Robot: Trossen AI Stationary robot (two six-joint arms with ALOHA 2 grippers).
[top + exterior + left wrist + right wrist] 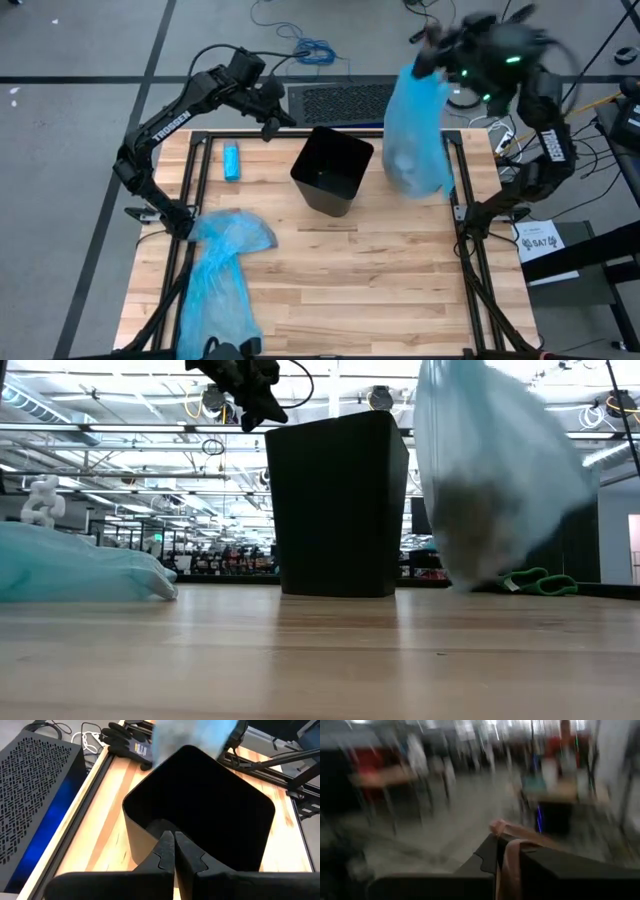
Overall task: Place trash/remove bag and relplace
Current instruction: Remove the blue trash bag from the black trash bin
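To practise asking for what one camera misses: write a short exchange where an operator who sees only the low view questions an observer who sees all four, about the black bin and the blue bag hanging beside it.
Operator: The full bag hangs clear of the table, right of the bin. What holds it?
Observer: The right gripper, its fingers shut at the bag's top, high over the table's far right corner.
Operator: Is there a liner in the bin?
Observer: None shows. The left gripper, fingers shut, is just above the rim, and its camera sees only bare black walls inside.
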